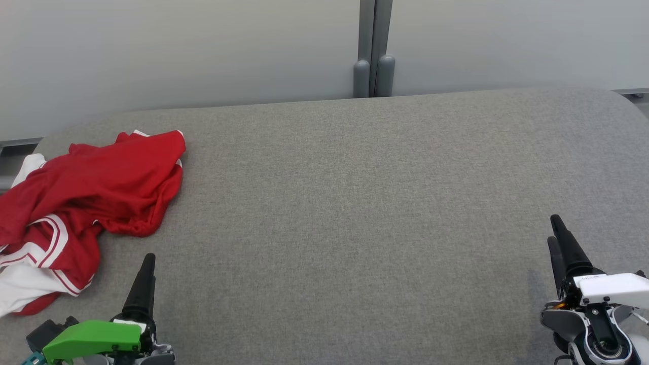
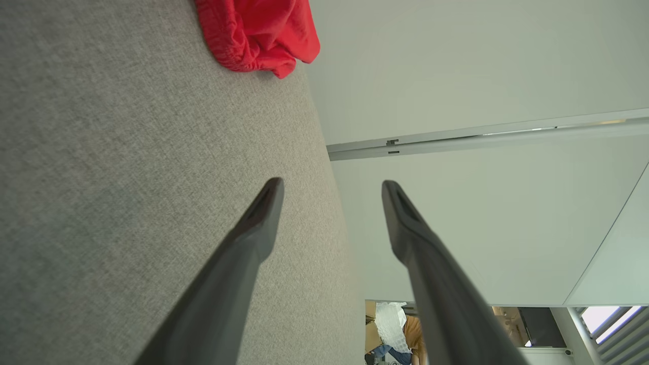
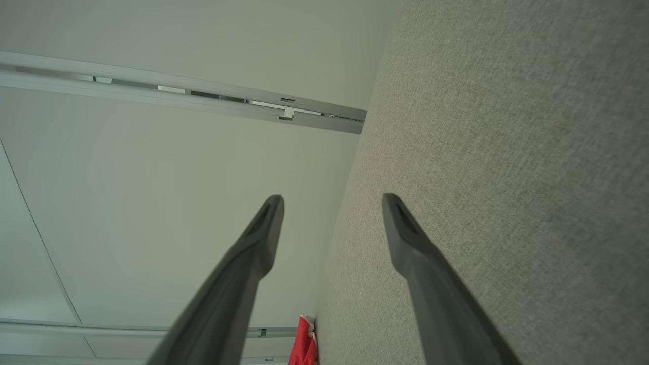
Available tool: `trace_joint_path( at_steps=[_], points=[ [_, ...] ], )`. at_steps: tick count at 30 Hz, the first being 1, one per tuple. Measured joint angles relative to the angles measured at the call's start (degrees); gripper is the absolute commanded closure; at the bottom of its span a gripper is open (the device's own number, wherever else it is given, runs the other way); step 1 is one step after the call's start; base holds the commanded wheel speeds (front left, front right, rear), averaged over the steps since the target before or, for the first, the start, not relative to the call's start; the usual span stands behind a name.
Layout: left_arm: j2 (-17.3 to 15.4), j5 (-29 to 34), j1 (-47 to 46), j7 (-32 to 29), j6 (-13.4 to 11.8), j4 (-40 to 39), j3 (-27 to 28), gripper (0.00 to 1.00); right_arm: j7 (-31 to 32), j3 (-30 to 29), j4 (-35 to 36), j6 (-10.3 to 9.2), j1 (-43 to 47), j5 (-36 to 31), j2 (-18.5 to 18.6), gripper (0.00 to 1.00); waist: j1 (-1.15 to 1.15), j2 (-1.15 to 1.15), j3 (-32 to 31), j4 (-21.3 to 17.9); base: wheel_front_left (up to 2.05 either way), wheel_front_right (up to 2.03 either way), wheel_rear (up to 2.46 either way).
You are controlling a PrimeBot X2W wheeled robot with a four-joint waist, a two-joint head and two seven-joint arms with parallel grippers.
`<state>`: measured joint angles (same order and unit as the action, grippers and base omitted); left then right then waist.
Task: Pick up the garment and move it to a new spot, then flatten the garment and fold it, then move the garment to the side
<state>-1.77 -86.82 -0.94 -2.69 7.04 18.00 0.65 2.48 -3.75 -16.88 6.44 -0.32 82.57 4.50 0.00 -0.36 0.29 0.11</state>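
Left hand, right hand sat spread wide, empty, at 7 and 5 o'clock. Garment lay crumpled at 9 o'clock. Pickup seemingly pending; likely needed left reach.

The left pincer stands wide open and holds nothing. One finger shows over the grey bench, the other past the bench's edge against a pale wall. A crumpled red garment rests at the bench's edge, well apart from the fingertips. A metal rail meets that edge.
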Motion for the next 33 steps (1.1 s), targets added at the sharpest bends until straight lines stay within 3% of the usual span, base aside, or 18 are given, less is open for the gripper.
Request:
trace_joint_path(
  at_steps=[13,33],
  points=[
    [-2.99,13.14,-0.56,2.81,-1.22,-0.23,-4.37,0.00,-2.47,4.39,3.50,-3.10,-0.05,-15.79,1.99,0.00,0.00,0.00,0.20,0.08,0.00,0.00,0.00],
    [-2.98,28.11,-1.49,6.39,-3.60,-2.77,-6.30,0.00,-6.24,9.00,4.65,-6.06,1.03,-31.31,3.36,0.00,0.00,0.00,0.11,0.44,0.00,0.00,0.00]
  ],
)
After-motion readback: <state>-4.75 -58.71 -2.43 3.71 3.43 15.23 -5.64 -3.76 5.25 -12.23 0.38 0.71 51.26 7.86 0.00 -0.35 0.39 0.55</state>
